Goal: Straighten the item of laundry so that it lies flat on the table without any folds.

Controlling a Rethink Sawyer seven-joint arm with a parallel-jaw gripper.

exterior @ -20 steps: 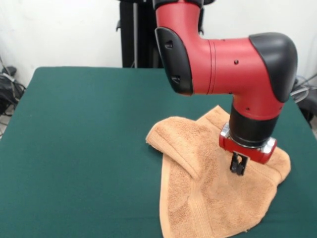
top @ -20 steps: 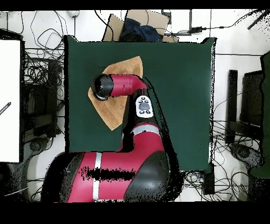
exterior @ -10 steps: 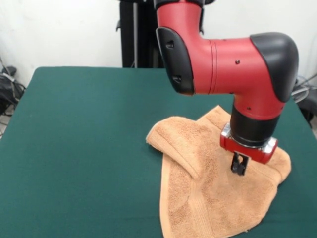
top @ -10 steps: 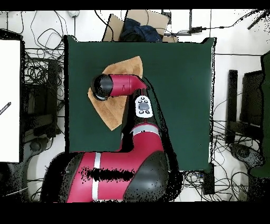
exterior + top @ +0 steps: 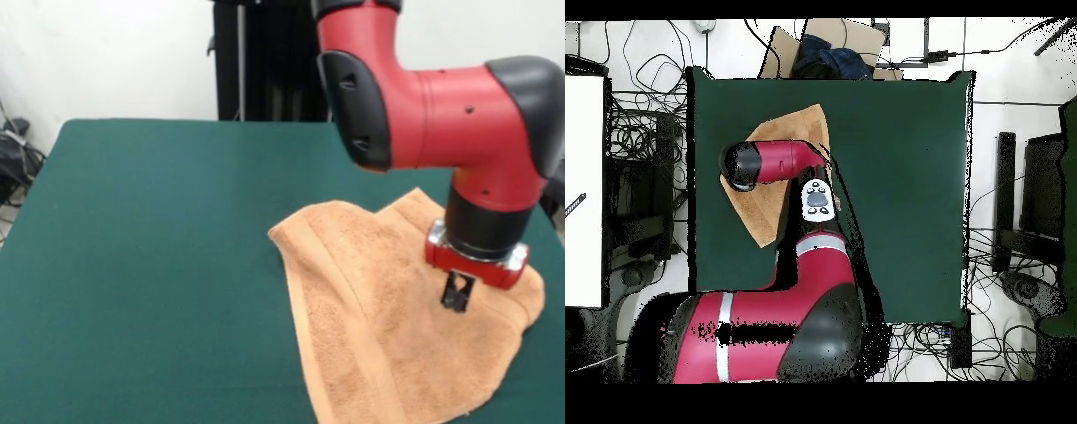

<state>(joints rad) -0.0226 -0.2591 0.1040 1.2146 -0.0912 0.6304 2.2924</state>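
Front view: the towel (image 5: 397,327) sits at the table's (image 5: 141,265) 4 o'clock side, and its nearest edge runs off the bottom of the shot. It's a rough diamond, long axis running from about 1 to 7 o'clock, with a ridge-like fold along the left part. The gripper (image 5: 455,293) points straight down onto the cloth, hanging off a bent red arm. Can't tell if it's pinching anything; the tips are too dark. From overhead the arm covers the towel's middle.
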